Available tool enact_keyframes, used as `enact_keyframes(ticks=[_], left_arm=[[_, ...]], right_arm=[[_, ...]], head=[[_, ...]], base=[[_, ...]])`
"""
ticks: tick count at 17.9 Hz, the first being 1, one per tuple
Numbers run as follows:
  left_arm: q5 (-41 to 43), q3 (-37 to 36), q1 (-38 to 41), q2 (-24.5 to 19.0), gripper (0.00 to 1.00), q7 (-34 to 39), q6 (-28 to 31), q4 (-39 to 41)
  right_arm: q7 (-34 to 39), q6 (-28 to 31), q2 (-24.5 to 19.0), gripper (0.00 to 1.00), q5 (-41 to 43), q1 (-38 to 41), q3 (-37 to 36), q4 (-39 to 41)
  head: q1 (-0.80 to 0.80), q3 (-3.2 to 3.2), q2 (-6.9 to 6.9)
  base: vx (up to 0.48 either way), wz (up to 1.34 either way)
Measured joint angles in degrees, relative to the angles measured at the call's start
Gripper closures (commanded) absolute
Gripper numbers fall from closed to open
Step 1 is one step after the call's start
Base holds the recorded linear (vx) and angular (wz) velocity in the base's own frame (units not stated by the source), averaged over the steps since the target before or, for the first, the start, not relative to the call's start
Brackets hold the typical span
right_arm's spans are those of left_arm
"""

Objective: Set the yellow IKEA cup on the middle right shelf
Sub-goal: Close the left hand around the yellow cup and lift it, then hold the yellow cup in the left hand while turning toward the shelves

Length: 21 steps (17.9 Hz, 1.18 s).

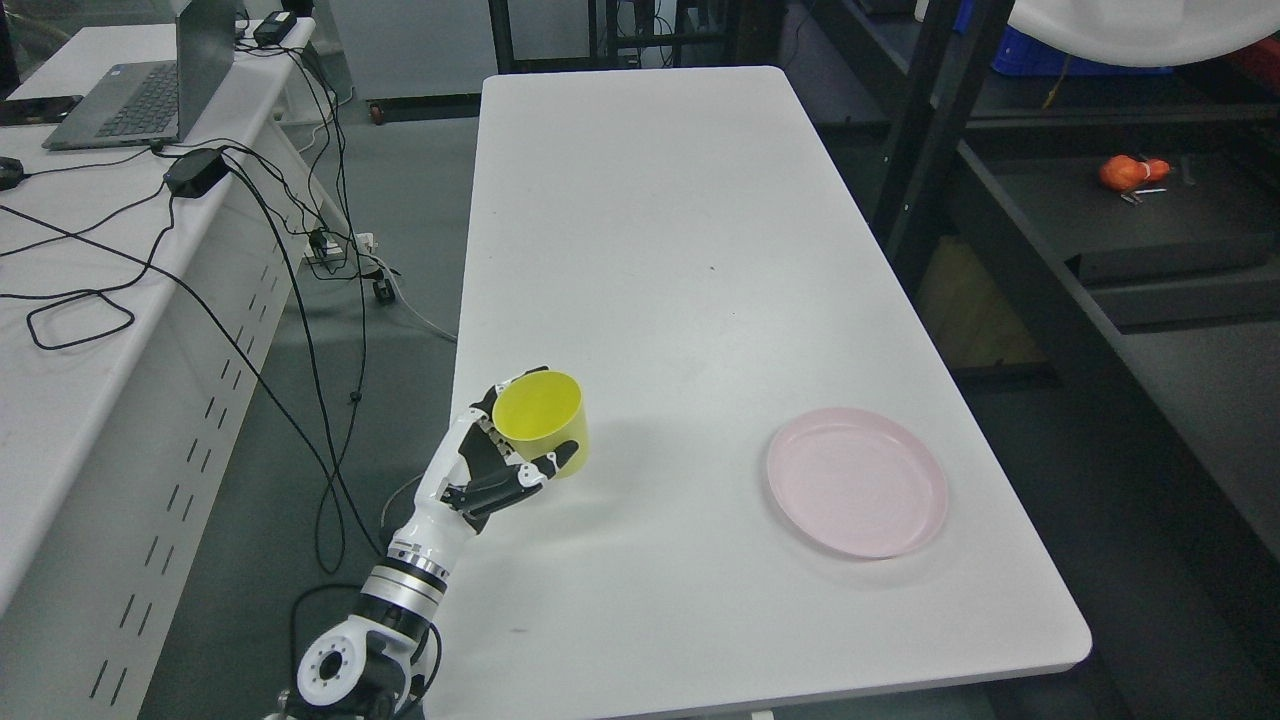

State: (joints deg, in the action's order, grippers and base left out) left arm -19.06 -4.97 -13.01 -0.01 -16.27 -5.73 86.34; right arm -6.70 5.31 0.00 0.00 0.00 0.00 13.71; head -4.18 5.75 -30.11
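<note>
A pale pink plate (857, 481) lies flat on the white desk (680, 250), near its right edge. To the left stands a second white desk (60, 330) carrying an open grey laptop (150, 85), a black power brick (196, 170) and loose black cables (80, 310). On the dark rack at right lies an orange object (1133, 172).

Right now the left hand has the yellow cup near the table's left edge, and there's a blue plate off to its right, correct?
Not quite: the plate is pink, not blue, as the head view shows. The rest holds: the left hand grasps the yellow cup near the table's left edge, plate to its right.
</note>
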Motion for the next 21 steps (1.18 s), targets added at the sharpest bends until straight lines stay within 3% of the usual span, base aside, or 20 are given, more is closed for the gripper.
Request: enact_keyframes(ticks=[11, 21], left_arm=[[-0.64, 2.91, 5.46, 0.0, 1.0, -0.19, -6.27, 9.8], [-0.77, 3.74, 6.58, 0.0, 1.0, -0.19, -6.82, 13.17]], right_arm=[[0.0, 0.0, 0.0, 0.01, 0.0, 0.0, 0.0, 0.0], [0.0, 0.0, 0.0, 0.01, 0.0, 0.01, 0.0, 0.0]], head=[[0.0, 0.0, 0.0], [0.0, 0.0, 0.0]], base=[[-0.095, -0.07], [-0.23, -0.33]])
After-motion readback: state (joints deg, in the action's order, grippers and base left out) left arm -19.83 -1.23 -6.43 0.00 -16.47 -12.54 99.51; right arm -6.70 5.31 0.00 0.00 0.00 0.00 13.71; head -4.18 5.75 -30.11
